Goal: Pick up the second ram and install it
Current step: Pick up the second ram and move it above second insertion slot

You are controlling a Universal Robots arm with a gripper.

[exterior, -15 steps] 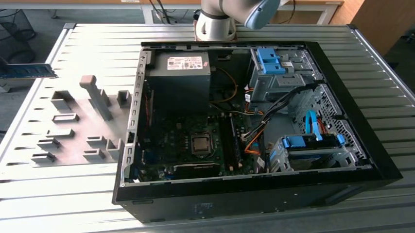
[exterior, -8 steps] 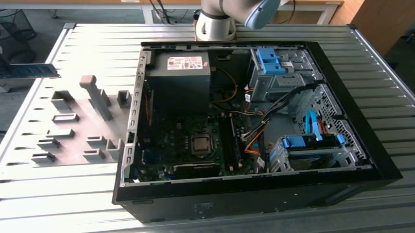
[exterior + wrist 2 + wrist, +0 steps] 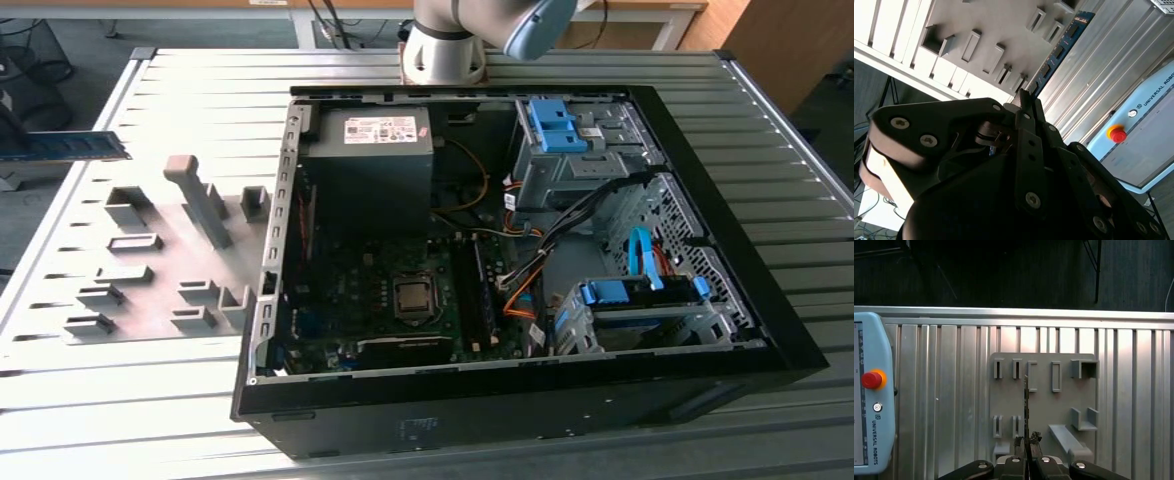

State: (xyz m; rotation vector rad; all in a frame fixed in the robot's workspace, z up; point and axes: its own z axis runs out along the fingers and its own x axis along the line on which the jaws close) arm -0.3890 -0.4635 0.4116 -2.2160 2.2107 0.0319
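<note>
Second ram (image 3: 1026, 402), seen edge-on against the grey holder plate (image 3: 1064, 400), is pinched between the jaws, its gripped end hidden.

The gripper (image 3: 1027, 441) is closed to a narrow pinch, its two black fingers (image 3: 1018, 442) set close side by side. Between them it grips the second ram (image 3: 1026, 400), which stands edge-on and straight out beyond the tips. In the second wrist view the black linkage arms (image 3: 1029, 150) converge on that same grip. The pads seem to bear on the stick's near end, though the contact itself is hidden. In the exterior view the arm's silver base column (image 3: 445, 45) stands upright, with a blue-grey joint cap (image 3: 541, 25) beside it.
</note>
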